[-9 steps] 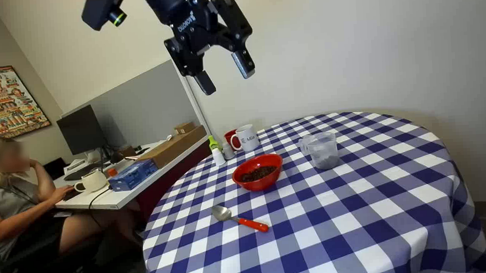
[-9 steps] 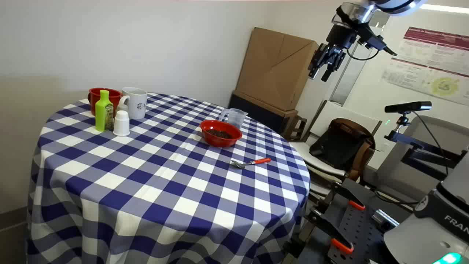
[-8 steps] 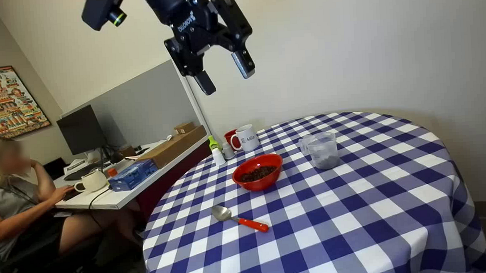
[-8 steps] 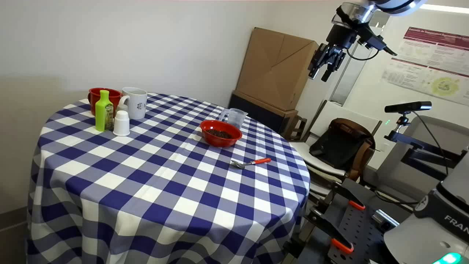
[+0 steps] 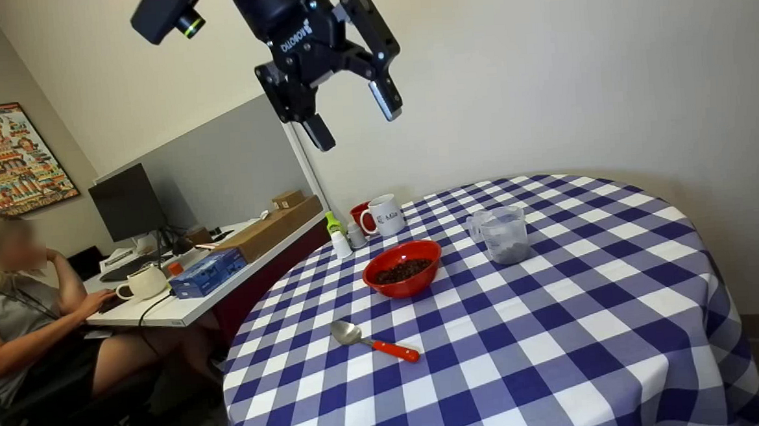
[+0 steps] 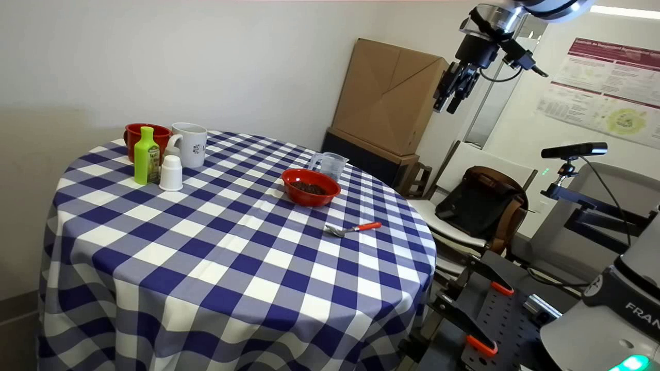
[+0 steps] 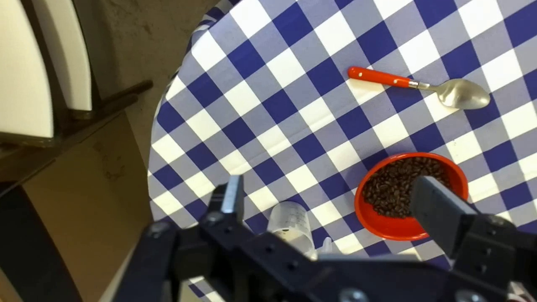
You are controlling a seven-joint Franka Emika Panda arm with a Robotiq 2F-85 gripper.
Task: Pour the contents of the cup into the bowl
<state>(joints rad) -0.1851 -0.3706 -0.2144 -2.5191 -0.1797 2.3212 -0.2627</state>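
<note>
The cup [image 5: 505,235] is translucent, has a handle and stands upright on the table. In an exterior view [image 6: 330,166] it is partly behind the bowl. In the wrist view the cup [image 7: 289,218] shows a few dark specks inside, and my gripper hides part of it. The red bowl [image 5: 402,270] stands beside the cup, apart from it. It also shows in an exterior view [image 6: 311,188]. In the wrist view the bowl [image 7: 392,230] holds dark brown beans. My gripper [image 5: 357,128] is open and empty, high above the table; an exterior view also shows it [image 6: 446,106].
A spoon [image 5: 394,350] with a red handle lies near the bowl. A white mug [image 6: 192,147], a red mug [image 6: 154,135], a green bottle [image 6: 146,157] and a white container [image 6: 171,174] stand together at one table side. A person [image 5: 27,309] sits at a desk.
My gripper has turned slightly in the air, staying in nearly the same place. The cup, bowl and spoon have not moved.
</note>
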